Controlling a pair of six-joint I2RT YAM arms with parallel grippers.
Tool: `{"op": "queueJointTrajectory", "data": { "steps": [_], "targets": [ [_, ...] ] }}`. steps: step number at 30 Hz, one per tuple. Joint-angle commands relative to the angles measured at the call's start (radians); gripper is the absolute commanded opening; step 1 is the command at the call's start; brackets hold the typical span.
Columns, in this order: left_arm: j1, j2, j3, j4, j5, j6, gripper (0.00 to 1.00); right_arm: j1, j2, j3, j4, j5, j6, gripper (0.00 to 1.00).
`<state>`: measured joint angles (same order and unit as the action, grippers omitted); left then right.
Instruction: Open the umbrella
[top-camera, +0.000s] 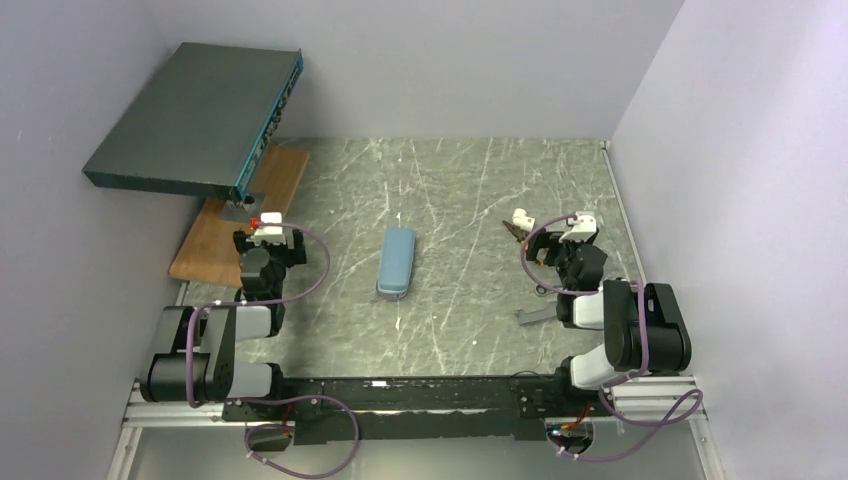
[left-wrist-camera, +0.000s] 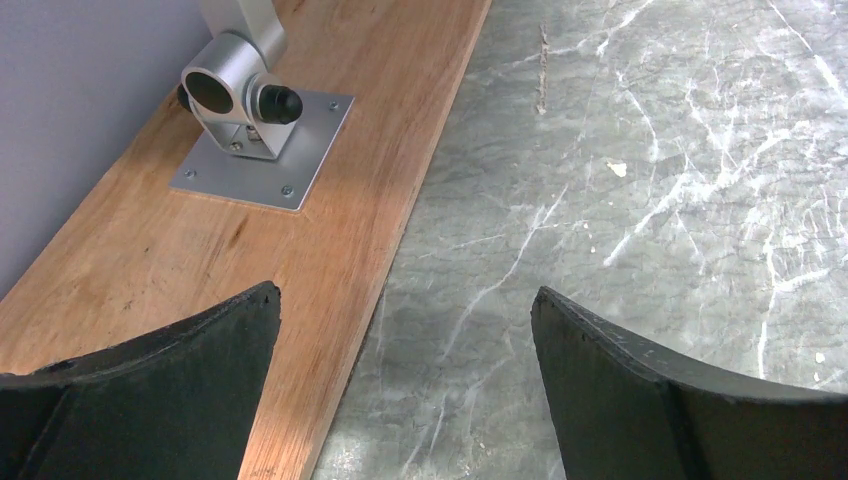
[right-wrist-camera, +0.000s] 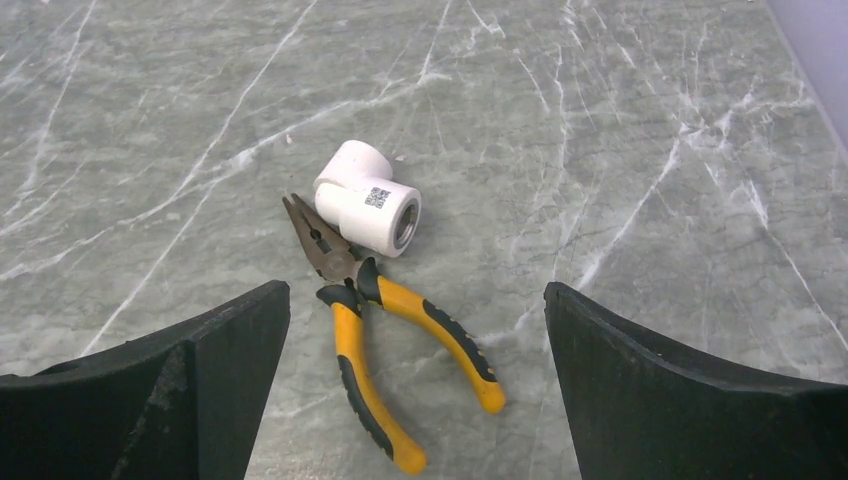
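The umbrella lies folded as a slate-blue oblong near the middle of the counter. It sits between my 2 arms and well apart from both, with its long axis running roughly away from the bases. Neither wrist camera shows it.

The left jaws stand wide open and hold nothing. They hang over the edge where the wooden board meets the stone, looking toward a metal bracket. The right jaws are equally wide and empty, above the yellow-handled pliers and the white pipe elbow, which touch each other.

I judge the task not yet begun, so the step in hand is the reach. To do it well, I'd swing both wrists inward until the oblong fills each wrist view before descending. I'd keep the right arm high enough to pass over the pliers.

Then I'd close 1 pair of jaws across the narrow width near 1 end to anchor it. The other pair stays free for the opposite end. From overhead I cannot tell which end carries the handle, so I'd check that in the wrist views before committing.
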<state>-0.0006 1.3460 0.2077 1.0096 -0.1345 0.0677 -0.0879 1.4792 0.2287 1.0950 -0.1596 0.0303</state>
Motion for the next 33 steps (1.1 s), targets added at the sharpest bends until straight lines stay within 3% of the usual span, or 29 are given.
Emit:
{"op": "queueJointTrajectory", "data": {
  "steps": [1, 5, 7, 9, 11, 13, 15, 18, 21, 25, 27, 28, 31, 32, 33],
  "targets": [
    [-0.002, 0.002, 0.02, 0.054, 0.021, 0.004, 0.99, 0.005, -0.005, 0.019, 0.018, 0.043, -0.021, 1.0],
    [-0.002, -0.003, 0.017, 0.064, 0.024, 0.009, 0.99, 0.005, -0.003, 0.019, 0.022, 0.042, -0.018, 1.0],
    [-0.002, -0.041, 0.056, -0.037, 0.021, 0.006, 0.99, 0.005, -0.004, 0.019, 0.02, 0.042, -0.02, 1.0],
    [-0.002, -0.122, 0.144, -0.308, -0.026, -0.047, 0.99, 0.006, -0.001, 0.023, 0.016, 0.039, -0.015, 1.0],
    [-0.002, -0.16, 0.257, -0.608, -0.183, -0.241, 0.99, 0.004, 0.0, 0.028, 0.007, 0.047, -0.012, 1.0],
    [0.02, -0.175, 0.308, -0.741, -0.069, -0.218, 0.99, 0.007, -0.008, 0.022, 0.01, 0.074, -0.011, 1.0],
    [0.011, -0.211, 0.287, -0.728, 0.102, -0.14, 0.99, 0.008, -0.033, 0.04, -0.039, 0.068, -0.011, 1.0],
    [-0.019, -0.3, 0.257, -0.761, 0.124, -0.167, 0.99, 0.044, -0.064, 0.097, -0.182, 0.084, -0.052, 1.0],
    [-0.035, -0.393, 0.247, -0.822, 0.198, -0.17, 0.99, 0.13, -0.073, 0.188, -0.363, 0.193, -0.096, 1.0],
    [-0.062, -0.488, 0.276, -0.976, 0.2, -0.26, 0.99, 0.21, -0.117, 0.291, -0.528, 0.27, -0.129, 1.0],
    [-0.069, -0.528, 0.298, -1.078, 0.129, -0.348, 0.99, 0.227, -0.156, 0.343, -0.625, 0.3, -0.095, 1.0],
    [-0.07, -0.543, 0.329, -1.165, 0.014, -0.454, 0.99, 0.234, -0.171, 0.381, -0.678, 0.306, -0.088, 1.0],
    [-0.068, -0.529, 0.52, -1.643, -0.281, -0.736, 0.99, 0.243, -0.198, 0.52, -0.866, 0.26, -0.017, 1.0],
    [-0.069, -0.515, 0.56, -1.694, -0.31, -0.716, 0.99, 0.241, -0.203, 0.556, -0.908, 0.297, 0.103, 1.0],
    [-0.078, -0.515, 0.586, -1.694, -0.247, -0.605, 0.99, 0.238, -0.204, 0.602, -0.979, 0.354, 0.237, 1.0]
  ]
}}
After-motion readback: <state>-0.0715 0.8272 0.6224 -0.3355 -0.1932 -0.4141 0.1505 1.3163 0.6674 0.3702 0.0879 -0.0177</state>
